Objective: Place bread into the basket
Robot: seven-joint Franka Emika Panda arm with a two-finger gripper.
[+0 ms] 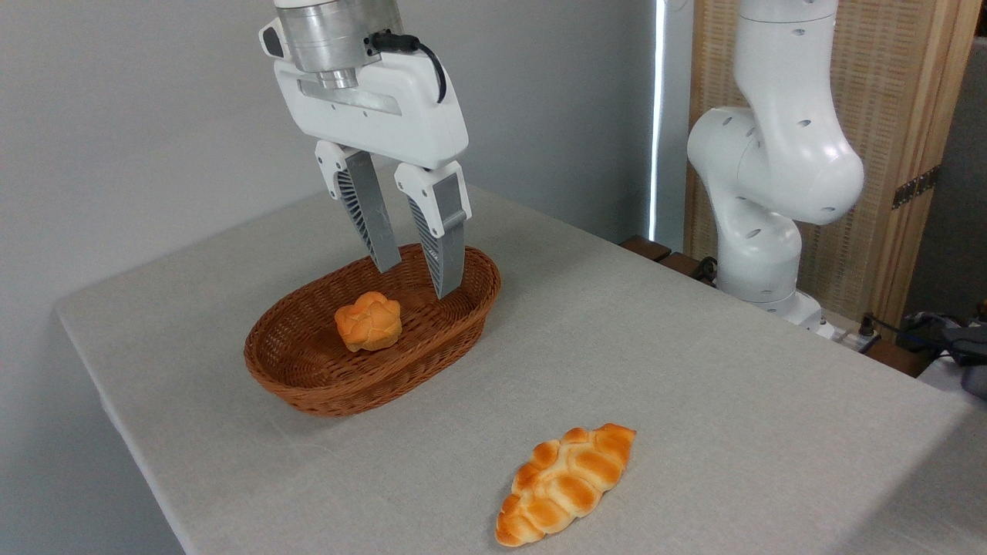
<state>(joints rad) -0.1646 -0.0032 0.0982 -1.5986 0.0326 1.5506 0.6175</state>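
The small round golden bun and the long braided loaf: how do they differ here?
The small round golden bun lies inside the brown wicker basket; the long braided loaf lies on the grey table. The bun is compact and lumpy, the loaf longer with pointed ends. Both are golden-orange and untouched by the gripper.

- The gripper (416,281) hangs from an arm that the top edge cuts off just above the wrist.
- The robot's base column (771,177) also runs out at the top edge.
- The bun (368,321) hides its underside against the basket (339,385) floor.
- The basket's near wall hides part of the floor inside.
- Dark gear (956,343) at the right edge is cut off and cannot be told.
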